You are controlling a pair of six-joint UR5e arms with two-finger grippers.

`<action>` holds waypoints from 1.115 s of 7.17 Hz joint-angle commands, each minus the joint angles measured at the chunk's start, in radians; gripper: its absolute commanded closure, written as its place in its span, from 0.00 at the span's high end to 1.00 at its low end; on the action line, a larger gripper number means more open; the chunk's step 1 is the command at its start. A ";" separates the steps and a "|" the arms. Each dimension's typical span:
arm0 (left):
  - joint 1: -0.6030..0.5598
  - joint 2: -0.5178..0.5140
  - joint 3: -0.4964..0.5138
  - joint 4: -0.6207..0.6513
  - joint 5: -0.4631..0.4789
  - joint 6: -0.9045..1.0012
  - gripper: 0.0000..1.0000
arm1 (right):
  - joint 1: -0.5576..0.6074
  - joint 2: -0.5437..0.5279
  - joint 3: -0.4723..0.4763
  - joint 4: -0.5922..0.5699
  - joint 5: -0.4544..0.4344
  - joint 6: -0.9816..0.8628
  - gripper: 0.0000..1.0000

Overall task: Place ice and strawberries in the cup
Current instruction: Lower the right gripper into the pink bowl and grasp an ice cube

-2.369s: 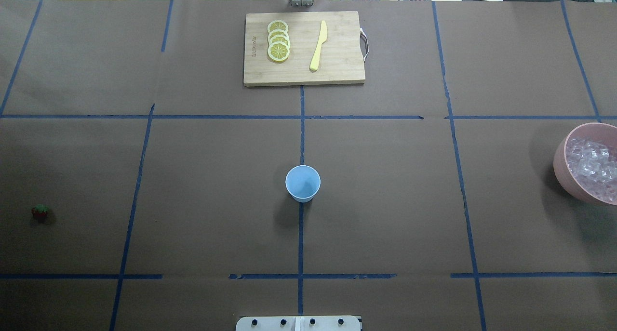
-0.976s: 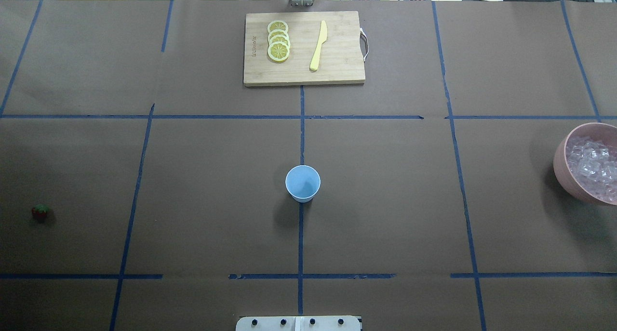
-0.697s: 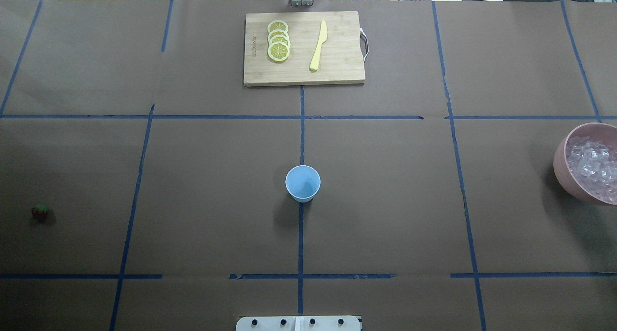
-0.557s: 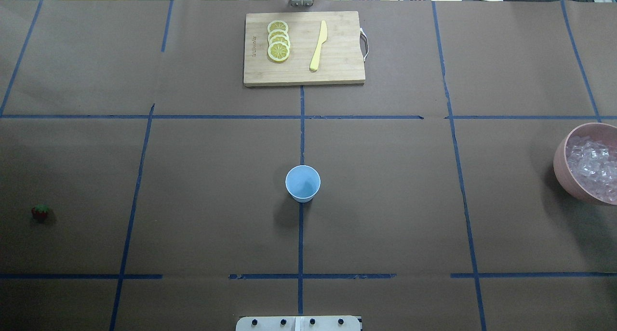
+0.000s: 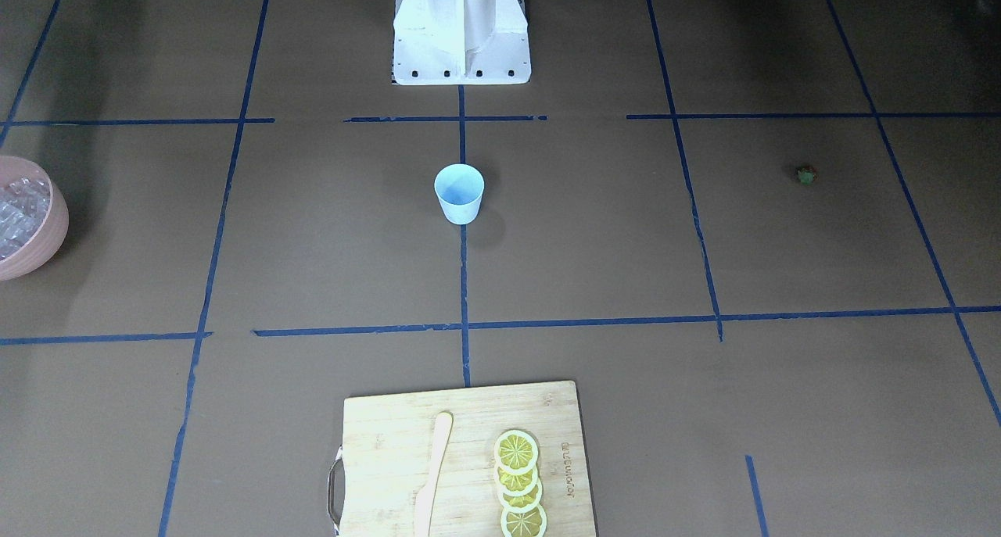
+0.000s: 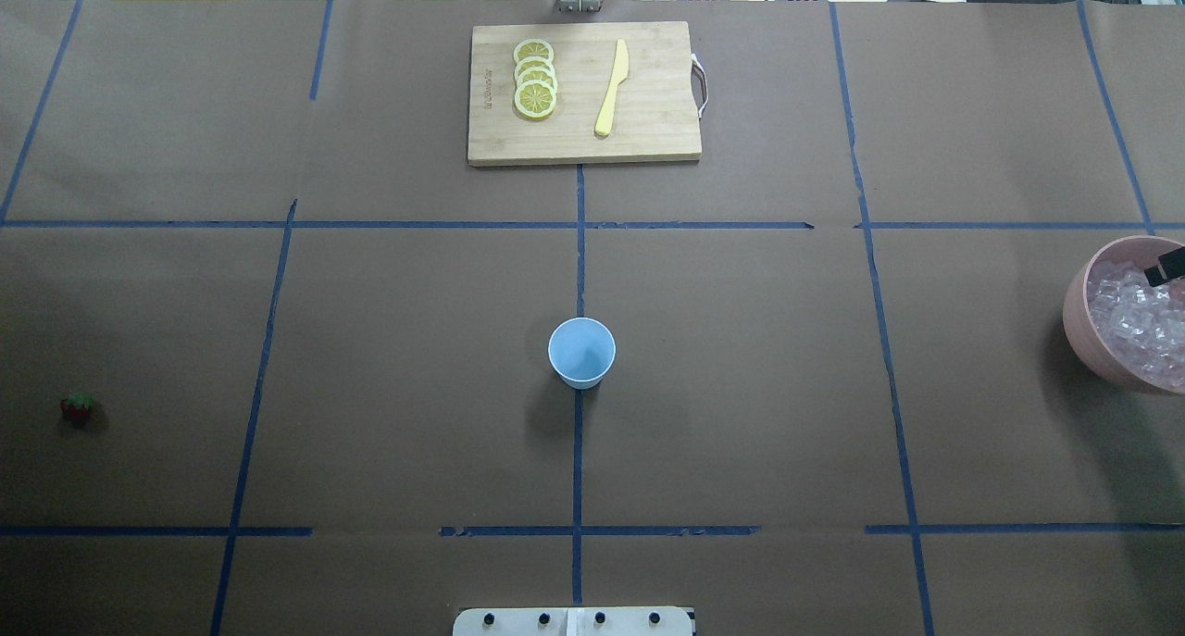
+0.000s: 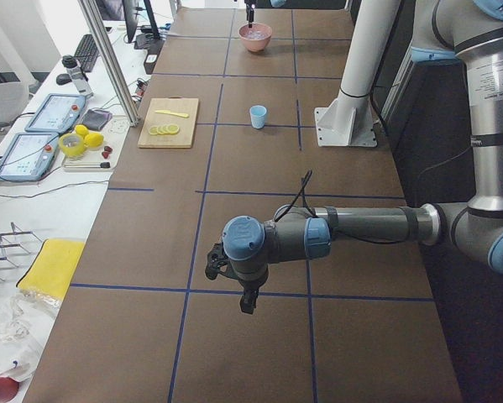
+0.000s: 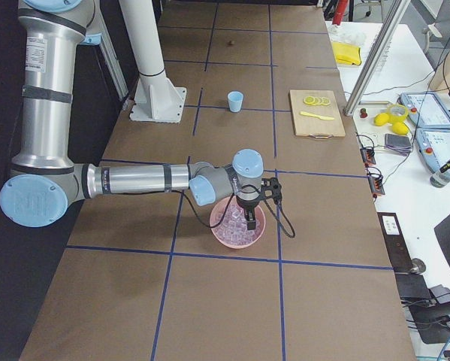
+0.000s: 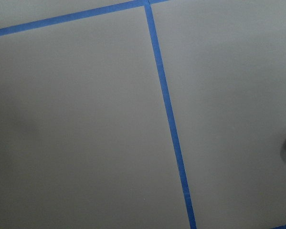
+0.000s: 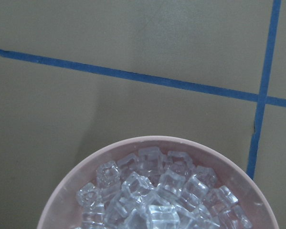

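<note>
We see the brown-papered bench [image 6: 741,386] laid out for a cold drink, with nothing yet in the cup. The right arm [image 8: 134,179] stretches out over the bench's right end so that the right claw [image 8: 250,219] hangs over the pink bowl [image 6: 1076,326]. We read this as the opening reach for ice. Whether that claw is parted or clenched, we cannot tell, but it is still above the cubes.

The left arm [image 7: 360,225] is held high over the left end, the left claw [image 7: 247,300] pointing down at bare paper. The strawberry shows only as a red sliver at the edge of its wrist camera's view, and the arm seems to be waiting its turn. That claw is wide open.

A wooden cutting board [image 6: 648,127] sits at the middle of the far edge, out of both arms' way. It carries a row of overlapping lemon slices [image 6: 535,79] and a yellow knife [image 6: 612,88], which the job does not call for.

The bowl sits at the right-hand edge, heaped with ice [image 6: 1134,317]. The light-blue cup [image 6: 581,351] stands upright and empty at the bench's middle, a little toward the robot's edge, where we judge either arm can reach it. The strawberry [image 6: 77,406], leaves up, lies alone close to the left edge, well apart from the cup.
</note>
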State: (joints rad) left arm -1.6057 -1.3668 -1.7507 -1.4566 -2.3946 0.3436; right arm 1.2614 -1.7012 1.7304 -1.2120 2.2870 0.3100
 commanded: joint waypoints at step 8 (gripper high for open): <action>0.000 0.000 0.008 0.001 0.000 0.000 1.00 | -0.066 0.032 -0.071 0.022 -0.040 -0.002 0.88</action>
State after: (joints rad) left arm -1.6061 -1.3668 -1.7427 -1.4557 -2.3945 0.3448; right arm 1.1988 -1.6691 1.6604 -1.1892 2.2486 0.3094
